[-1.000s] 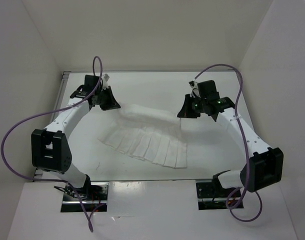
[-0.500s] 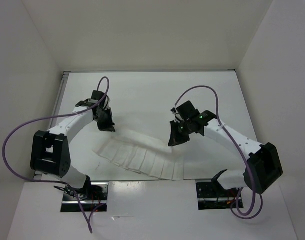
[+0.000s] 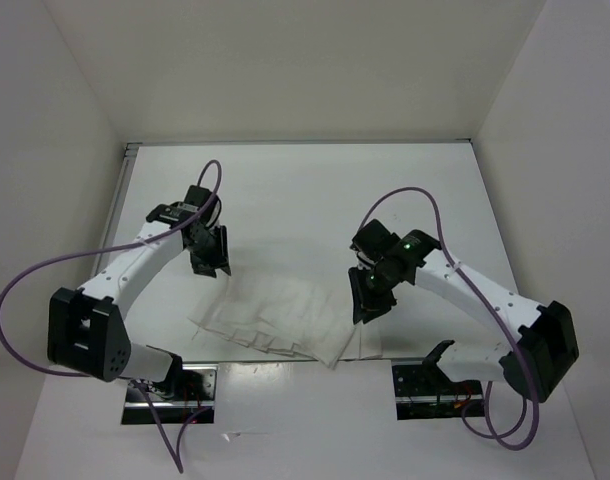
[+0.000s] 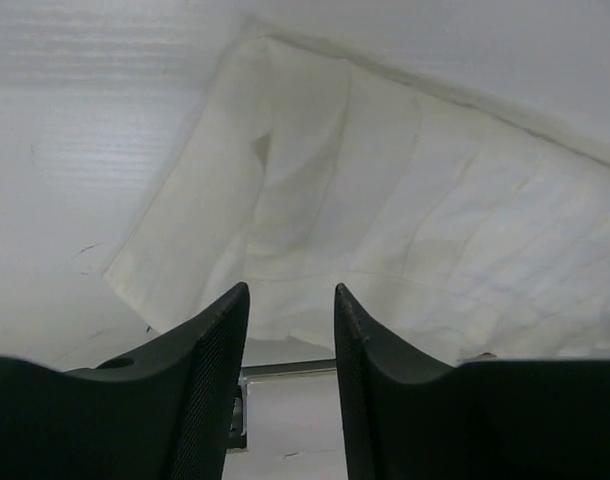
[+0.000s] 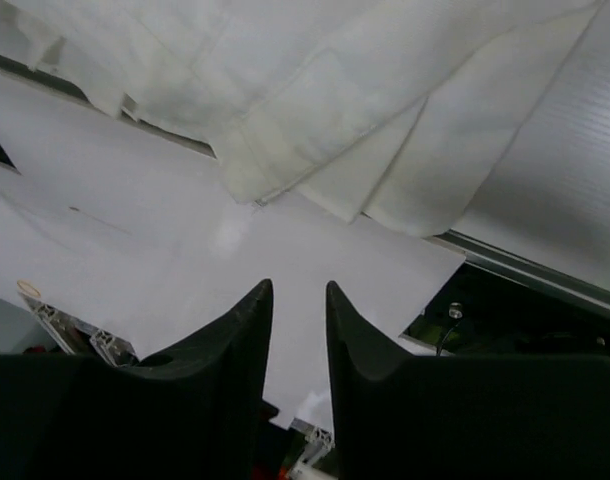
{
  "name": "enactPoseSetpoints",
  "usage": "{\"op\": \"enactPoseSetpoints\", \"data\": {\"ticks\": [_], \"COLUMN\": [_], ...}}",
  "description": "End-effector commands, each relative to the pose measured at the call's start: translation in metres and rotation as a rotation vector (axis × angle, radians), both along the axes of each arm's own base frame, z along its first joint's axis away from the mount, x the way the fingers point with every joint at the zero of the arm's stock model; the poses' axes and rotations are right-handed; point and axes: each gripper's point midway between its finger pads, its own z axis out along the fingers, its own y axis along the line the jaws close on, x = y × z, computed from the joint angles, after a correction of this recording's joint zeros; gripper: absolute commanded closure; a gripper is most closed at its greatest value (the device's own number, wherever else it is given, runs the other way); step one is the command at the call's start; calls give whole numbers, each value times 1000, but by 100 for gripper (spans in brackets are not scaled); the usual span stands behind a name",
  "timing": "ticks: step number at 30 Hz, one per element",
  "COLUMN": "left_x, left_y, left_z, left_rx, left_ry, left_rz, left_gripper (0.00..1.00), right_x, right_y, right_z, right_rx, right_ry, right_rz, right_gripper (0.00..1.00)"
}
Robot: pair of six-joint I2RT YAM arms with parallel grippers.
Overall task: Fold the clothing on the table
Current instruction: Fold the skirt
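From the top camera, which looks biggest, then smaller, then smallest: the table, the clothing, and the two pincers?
1. The table, biggest by far.
2. The clothing.
3. The left pincer and right pincer look about the same size, so I won't rank them.

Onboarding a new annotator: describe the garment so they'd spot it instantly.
On the white walled table, look toward the near edge, between the left pincer and right pincer. There lies the clothing, a thin white pleated garment folded over itself. It is the only cloth; parallel creases and layered edges set it apart from the smooth tabletop.
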Motion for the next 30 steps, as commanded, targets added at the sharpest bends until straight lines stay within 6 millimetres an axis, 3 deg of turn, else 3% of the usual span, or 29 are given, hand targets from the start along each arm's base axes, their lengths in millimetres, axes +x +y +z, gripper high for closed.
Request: {"op": "enactPoseSetpoints", "data": {"ticks": [1, 3, 4, 6, 9, 15, 18, 21, 24, 26, 27, 29, 30], "left_x": [19, 31, 33, 40, 34, 12, 7, 6, 26, 39, 62, 81, 92], "left_y": [-10, -23, -31, -49, -53, -52, -53, -55, -60, -64, -72, -76, -78], "left_z": [37, 36, 23, 15, -15, -71, -89, -104, -111, -119, -112, -121, -120], "left_rx": [-48, -100, -112, -159, -168, -141, -129, -132, -130, -129, -145, -136, -147], "left_ry": [-114, -105, -64, -60, 23, 178, 221, 246, 224, 225, 177, 171, 166], "left_rz": [-29, -58, -73, -99, -65, -30, -26, -17, -17, -17, -22, -20, -13], "left_gripper": [53, 59, 63, 77, 90, 91, 91, 91, 91, 91, 91, 91, 91], "right_x": [17, 31, 34, 48, 66, 83, 87, 106, 142, 177, 188, 228, 241], "right_y": [-2, 10, 15, 24, 29, 42, 36, 34, 30, 24, 21, 14, 12], "right_z": [32, 23, 11, -1, -24, -58, -85, -97, -102, -96, -102, -90, -93], "right_rx": [0, 17, 5, 4, -51, -92, -167, -201, -198, -187, -196, -201, -212], "right_ry": [-118, -136, -106, -126, -129, -98, -70, -77, -102, -141, -136, -205, -217], "right_rz": [-63, -64, -60, -65, -65, -64, -57, -67, -109, -161, -162, -201, -210], "right_gripper": [68, 74, 77, 81, 83, 84, 84, 84, 84, 84, 84, 84, 84]}}
